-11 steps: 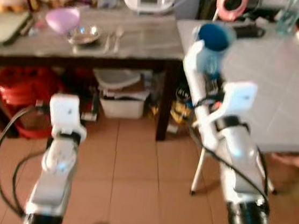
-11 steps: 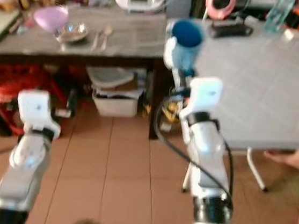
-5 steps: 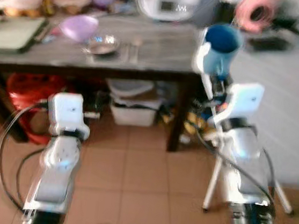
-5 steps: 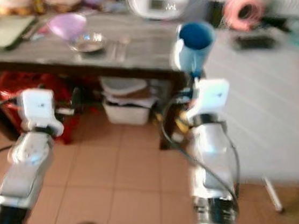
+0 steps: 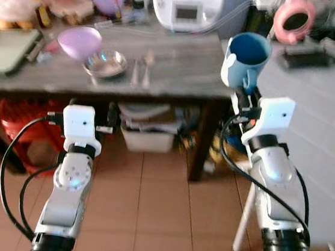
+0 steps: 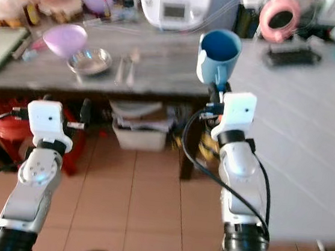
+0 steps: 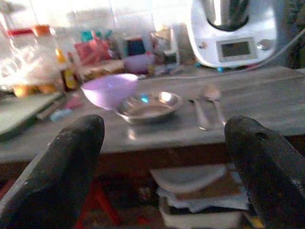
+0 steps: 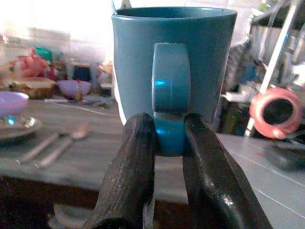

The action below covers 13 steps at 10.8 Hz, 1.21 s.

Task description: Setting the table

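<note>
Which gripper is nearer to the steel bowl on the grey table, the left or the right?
Left. The left gripper points at the steel bowl; the right gripper holds the blue mug further away.

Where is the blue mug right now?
The blue mug is up in the air, held by its handle in the right gripper, in front of the corner where the grey wooden table meets the white table.
</note>
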Available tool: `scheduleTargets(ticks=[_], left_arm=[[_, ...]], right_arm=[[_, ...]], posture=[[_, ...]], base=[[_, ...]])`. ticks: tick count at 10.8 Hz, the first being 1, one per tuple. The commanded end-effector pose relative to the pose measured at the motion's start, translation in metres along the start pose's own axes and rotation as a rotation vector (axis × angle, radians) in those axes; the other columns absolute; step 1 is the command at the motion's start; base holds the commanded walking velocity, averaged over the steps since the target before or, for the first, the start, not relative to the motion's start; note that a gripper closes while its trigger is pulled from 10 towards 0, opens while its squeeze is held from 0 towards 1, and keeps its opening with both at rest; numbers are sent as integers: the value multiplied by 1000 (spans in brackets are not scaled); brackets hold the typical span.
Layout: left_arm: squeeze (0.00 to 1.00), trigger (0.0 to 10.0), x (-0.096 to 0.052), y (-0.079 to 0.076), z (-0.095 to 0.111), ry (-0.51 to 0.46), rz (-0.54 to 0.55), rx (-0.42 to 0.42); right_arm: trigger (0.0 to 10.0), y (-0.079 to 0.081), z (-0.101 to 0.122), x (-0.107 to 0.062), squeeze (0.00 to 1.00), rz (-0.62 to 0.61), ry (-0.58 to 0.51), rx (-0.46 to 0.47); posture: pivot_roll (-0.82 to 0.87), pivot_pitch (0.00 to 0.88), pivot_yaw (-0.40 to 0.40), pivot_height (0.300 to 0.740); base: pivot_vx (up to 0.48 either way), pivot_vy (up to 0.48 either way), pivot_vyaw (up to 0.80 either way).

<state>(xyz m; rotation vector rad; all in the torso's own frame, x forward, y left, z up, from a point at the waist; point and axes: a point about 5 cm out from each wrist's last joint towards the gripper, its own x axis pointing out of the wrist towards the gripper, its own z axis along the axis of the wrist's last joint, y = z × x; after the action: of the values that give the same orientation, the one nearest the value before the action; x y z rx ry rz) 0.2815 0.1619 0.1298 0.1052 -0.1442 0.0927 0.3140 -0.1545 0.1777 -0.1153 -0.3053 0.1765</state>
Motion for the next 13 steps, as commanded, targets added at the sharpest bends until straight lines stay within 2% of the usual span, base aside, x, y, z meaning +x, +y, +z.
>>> scheduleTargets(ticks=[1, 3, 13], left_arm=[[0, 10000, -1, 7, 0, -4, 17, 34], [0, 10000, -2, 5, 1, -4, 14, 30], [0, 10000, -2, 2, 2, -9, -3, 39]], right_arm=[[10000, 11, 8, 3, 0, 30, -36, 11], [10000, 11, 7, 2, 0, 30, -29, 17], [10000, 11, 6, 2, 0, 22, -21, 35]], posture=[[-10, 51, 52, 740], [-9, 55, 54, 740], [-7, 58, 54, 740]], base=[[352, 322, 0], [369, 306, 0], [469, 0, 0]])
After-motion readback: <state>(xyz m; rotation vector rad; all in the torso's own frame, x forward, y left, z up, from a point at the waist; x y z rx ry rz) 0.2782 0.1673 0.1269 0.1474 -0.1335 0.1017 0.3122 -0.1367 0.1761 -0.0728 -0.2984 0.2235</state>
